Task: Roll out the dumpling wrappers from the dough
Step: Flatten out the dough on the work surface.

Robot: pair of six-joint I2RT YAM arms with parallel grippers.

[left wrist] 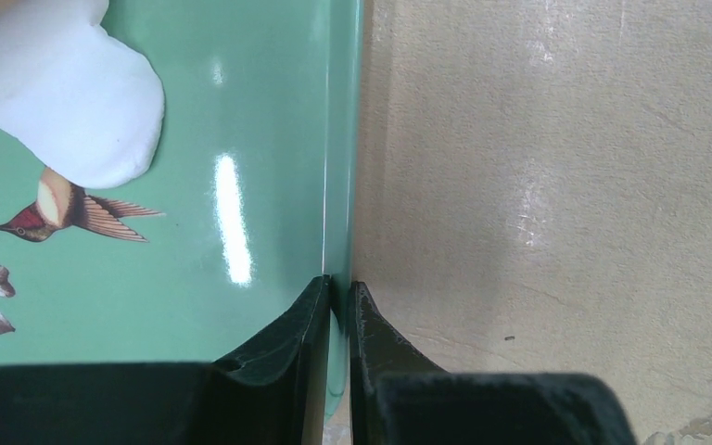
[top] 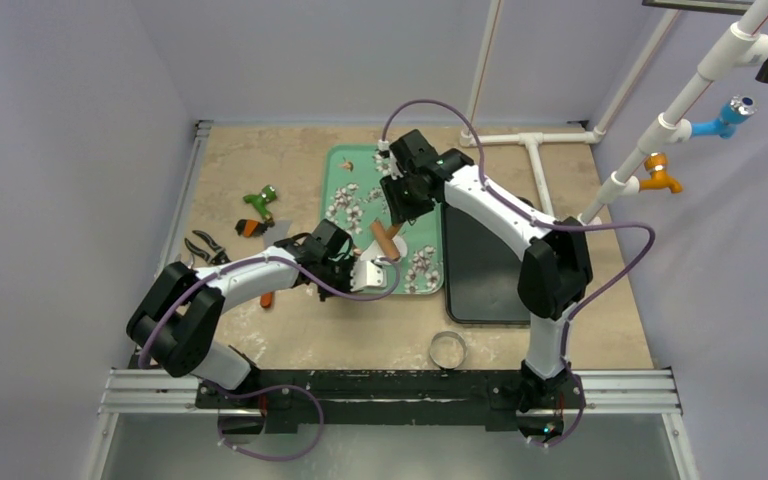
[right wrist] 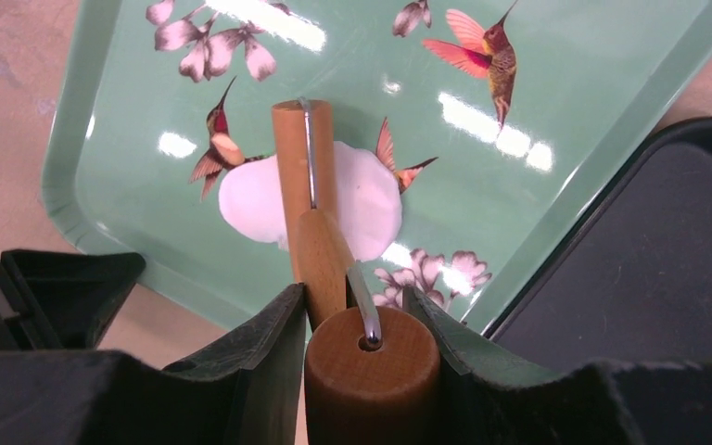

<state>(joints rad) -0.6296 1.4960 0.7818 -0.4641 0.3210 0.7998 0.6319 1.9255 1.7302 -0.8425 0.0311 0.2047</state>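
From above, the right gripper point(top: 398, 205) holds a wooden roller point(top: 385, 238) over the green tray point(top: 338, 165); at the left wrist, the left gripper point(left wrist: 341, 289) pinches the tray's rim, the dough point(left wrist: 65, 93) partly cut off; at the right wrist, jaws clamp the roller's handle, its barrel on the flattened dough.

The left arm point(top: 250, 275) is lying low with its elbow bent and forearm pointing right. The left gripper point(left wrist: 340, 292) is pinching a tray rim point(left wrist: 343, 139) between nearly closed jaws. The right arm point(top: 490, 205) is arching high and leftward, wrist tilting down. The right gripper point(right wrist: 357, 297) is clamping a wooden handle point(right wrist: 371, 371) between partly spread fingers.
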